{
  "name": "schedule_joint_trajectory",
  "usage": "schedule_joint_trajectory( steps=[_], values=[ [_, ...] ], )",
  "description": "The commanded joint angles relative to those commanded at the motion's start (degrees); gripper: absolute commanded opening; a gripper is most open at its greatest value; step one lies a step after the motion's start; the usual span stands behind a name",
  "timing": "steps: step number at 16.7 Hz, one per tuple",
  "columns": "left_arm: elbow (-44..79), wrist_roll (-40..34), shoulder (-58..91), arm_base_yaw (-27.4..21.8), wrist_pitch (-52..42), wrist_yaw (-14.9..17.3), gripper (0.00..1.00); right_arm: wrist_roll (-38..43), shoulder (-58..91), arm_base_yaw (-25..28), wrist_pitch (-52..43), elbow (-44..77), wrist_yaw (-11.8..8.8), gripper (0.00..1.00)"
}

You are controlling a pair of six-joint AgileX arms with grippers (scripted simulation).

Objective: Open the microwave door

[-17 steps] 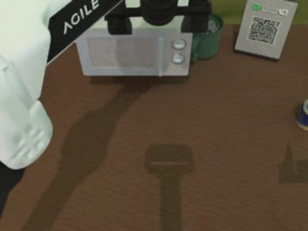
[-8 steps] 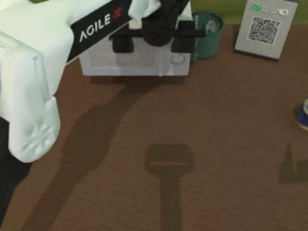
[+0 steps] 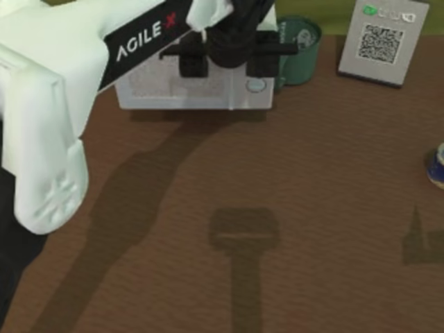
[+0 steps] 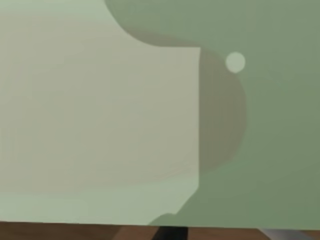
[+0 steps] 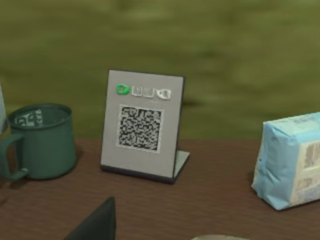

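One microwave [image 3: 198,94] stands at the far edge of the table [image 3: 312,208], left of centre in the top view, its white front facing the camera; one microwave door [image 3: 173,87] with a grey mesh window covers most of that front and lies flush with the casing, closed. Of the knobs on the right-hand panel, one knob [image 3: 256,85] is visible; the rest of the panel is hidden by the arm. One green mug [image 3: 300,52] sits just beside the microwave on its right, one QR code stand [image 3: 380,41] is farther right, and one pale blue packet [image 5: 287,160] lies beyond it in the right wrist view. The left gripper [image 3: 225,59] hangs directly over the microwave's top front edge, above the door's right portion and the knob panel; whether its fingers are spread or closed cannot be told. The left wrist view shows mostly a flat pale green surface with shadow. The right arm is parked off the table's right side, and a dark finger of its gripper shows at the bottom edge of the right wrist view. Compared with half a second earlier, the left gripper has shifted slightly to the right across the front, with the door unmoved
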Motion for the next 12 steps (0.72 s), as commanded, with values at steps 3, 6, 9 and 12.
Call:
schedule_joint_trajectory(
  steps=[3,6,9,12],
  values=[
    [0.0,0.0,0.0,0.0,0.0,0.0,0.17,0.0,0.0,0.0,0.0,0.0,0.0,1.0],
    [0.0,0.0,0.0,0.0,0.0,0.0,0.0,0.0,0.0,0.0,0.0,0.0,0.0,1.0],
    [0.0,0.0,0.0,0.0,0.0,0.0,0.0,0.0,0.0,0.0,0.0,0.0,0.0,1.0],
    [0.0,0.0,0.0,0.0,0.0,0.0,0.0,0.0,0.0,0.0,0.0,0.0,0.0,1.0]
  ],
)
